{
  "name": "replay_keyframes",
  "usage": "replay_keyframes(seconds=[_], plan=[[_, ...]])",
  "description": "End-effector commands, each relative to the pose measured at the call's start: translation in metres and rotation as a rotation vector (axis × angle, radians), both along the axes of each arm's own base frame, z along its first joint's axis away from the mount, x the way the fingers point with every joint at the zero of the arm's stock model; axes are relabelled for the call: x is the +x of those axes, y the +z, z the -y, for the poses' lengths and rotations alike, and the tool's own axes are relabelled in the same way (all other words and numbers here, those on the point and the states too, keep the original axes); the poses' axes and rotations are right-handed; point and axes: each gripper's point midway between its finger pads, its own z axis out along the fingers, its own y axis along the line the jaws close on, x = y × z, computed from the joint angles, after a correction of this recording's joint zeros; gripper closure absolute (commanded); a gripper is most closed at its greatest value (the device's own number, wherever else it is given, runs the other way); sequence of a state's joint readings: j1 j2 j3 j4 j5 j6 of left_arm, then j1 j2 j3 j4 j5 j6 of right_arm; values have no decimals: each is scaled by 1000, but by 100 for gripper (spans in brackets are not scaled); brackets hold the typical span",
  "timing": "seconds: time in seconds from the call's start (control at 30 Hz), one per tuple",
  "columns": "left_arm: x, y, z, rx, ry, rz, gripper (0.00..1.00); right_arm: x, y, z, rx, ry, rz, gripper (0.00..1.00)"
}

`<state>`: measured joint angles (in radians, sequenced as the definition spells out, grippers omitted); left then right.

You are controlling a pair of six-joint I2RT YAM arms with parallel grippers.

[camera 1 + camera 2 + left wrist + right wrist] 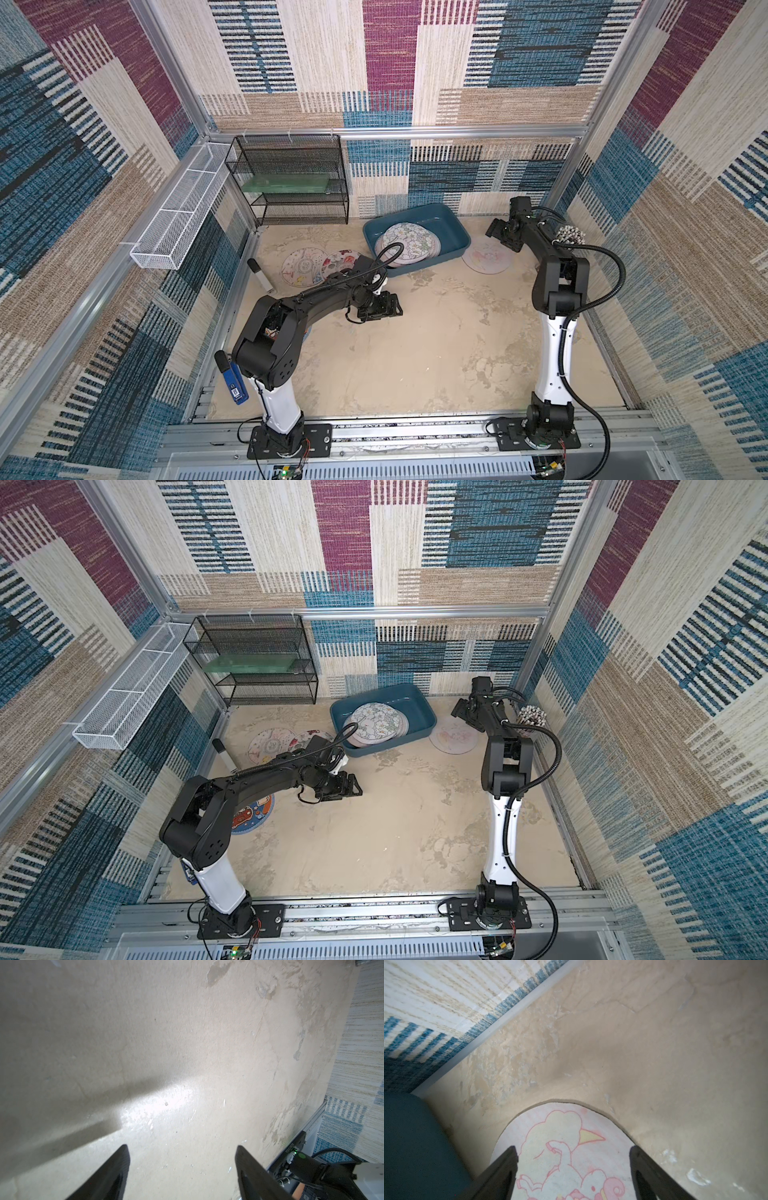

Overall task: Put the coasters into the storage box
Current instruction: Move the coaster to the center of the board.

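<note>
1. Two arms were counted, each fitted with one gripper.
2. The left gripper (181, 1147) was held over bare table (187, 1053), its jaws set wide apart with nothing between them.
3. The right gripper (573, 1153) was also spread wide with nothing clamped. It was poised over the pink coaster (486, 257), which was printed with pink-outlined cartoon animals. Whether the mat was touched could not be told.
4. One storage box (451, 226) was seen at the far side of the table, between the black wire rack (291, 166) and the right arm.
5. A stack of coasters (409, 243) was found inside the box, leaned against its near rim, with a flower print on top. Several edges were visible, but the stack could not be counted.
6. Four coasters were counted outside the box.
   - The pink coaster was laid flat just beside the box, on the right arm's side.
   - Two overlapping coasters (301, 266) were seen on the box's other side, partly covered by the left arm.
   - One dark blue coaster (253, 812) was seen under the left arm's elbow.
7. One green flat item (286, 183) was seen on a shelf of the rack, and one white mesh basket (183, 208) along the side wall.
8. Lettering on the dark blue coaster and a label on the blue tool (236, 384) by the left arm's base were too small to be read.
</note>
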<state>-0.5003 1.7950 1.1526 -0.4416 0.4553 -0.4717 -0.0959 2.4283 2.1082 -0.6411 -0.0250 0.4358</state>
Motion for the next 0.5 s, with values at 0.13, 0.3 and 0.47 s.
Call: replay_keyframes(seconds=[0.13,0.3,0.47], plan=[[3,1,5,-12,-17,2,21,9,-10,12,15,-80,36,14],[3,0,5,-9,-20,1,21,6,-24,15,1,-64,-1,14],[4,-2,6,-10,-26,-5,21,-5,-47,1,54,7,-81,15]])
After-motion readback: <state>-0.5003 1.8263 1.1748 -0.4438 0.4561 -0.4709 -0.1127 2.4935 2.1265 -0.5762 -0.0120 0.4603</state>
